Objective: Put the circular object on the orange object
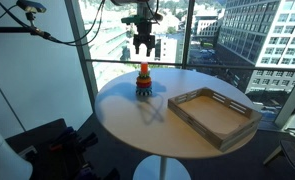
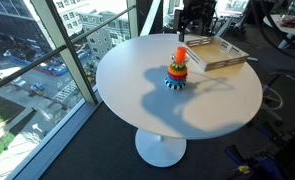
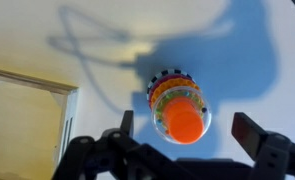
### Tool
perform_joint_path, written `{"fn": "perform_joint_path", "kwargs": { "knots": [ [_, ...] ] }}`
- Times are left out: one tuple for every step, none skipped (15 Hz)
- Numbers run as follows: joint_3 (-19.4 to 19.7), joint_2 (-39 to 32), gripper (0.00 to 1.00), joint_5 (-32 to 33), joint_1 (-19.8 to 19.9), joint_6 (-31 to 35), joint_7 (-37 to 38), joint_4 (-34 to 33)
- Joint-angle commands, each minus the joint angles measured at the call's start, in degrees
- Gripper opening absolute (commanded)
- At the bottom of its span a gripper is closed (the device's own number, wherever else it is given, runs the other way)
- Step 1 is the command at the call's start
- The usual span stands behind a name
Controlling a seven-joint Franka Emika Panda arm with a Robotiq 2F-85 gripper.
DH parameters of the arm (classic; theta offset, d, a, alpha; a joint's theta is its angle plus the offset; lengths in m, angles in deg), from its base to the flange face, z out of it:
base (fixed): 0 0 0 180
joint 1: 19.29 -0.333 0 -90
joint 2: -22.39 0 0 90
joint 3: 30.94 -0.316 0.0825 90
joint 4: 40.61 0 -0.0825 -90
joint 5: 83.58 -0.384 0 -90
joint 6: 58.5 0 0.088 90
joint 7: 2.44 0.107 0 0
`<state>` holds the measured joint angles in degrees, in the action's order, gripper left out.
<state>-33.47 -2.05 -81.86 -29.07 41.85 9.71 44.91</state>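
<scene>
The pincer (image 1: pixel 144 46) is being held open, jaws spread wide, directly above the stacking toy (image 1: pixel 144 84) on the worktop (image 1: pixel 127 125). The orange object (image 3: pixel 185 120) is being shown topmost on the toy. The circular object (image 3: pixel 204 108) is being seen only faintly, as a pale rim around the toy's top. A wooden tray (image 1: pixel 212 112) is lying near the toy.

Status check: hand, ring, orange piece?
Hand open, above toy. Pale ring looks seated round orange piece, not certain. Tray off to side, nothing blocking.
</scene>
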Motion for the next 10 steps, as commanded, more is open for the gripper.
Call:
{"fn": "perform_joint_path", "kwargs": {
  "knots": [
    [0.29,5.49,1.0,0.77,0.53,-0.62,1.16,4.89],
    [0.31,6.84,1.0,0.71,0.7,-0.77,0.86,6.13],
    [0.33,8.06,1.0,0.8,0.84,-0.83,0.76,7.32],
    [0.3,9.7,1.0,0.92,0.97,-0.68,0.65,8.95],
    [0.21,11.13,1.0,1.0,1.12,-0.97,0.37,10.29],
    [0.13,12.56,1.0,0.97,1.28,-1.14,0.25,11.63],
    [0.02,13.98,1.0,0.92,1.44,-1.75,-0.03,12.88],
    [-0.08,15.4,1.0,0.78,1.57,-2.72,-0.24,13.97],
    [-0.15,16.67,1.0,0.7,1.67,-3.6,-0.34,14.95],
    [-0.2,17.93,1.0,0.53,1.78,-4.41,-0.38,15.88]
  ]
}}
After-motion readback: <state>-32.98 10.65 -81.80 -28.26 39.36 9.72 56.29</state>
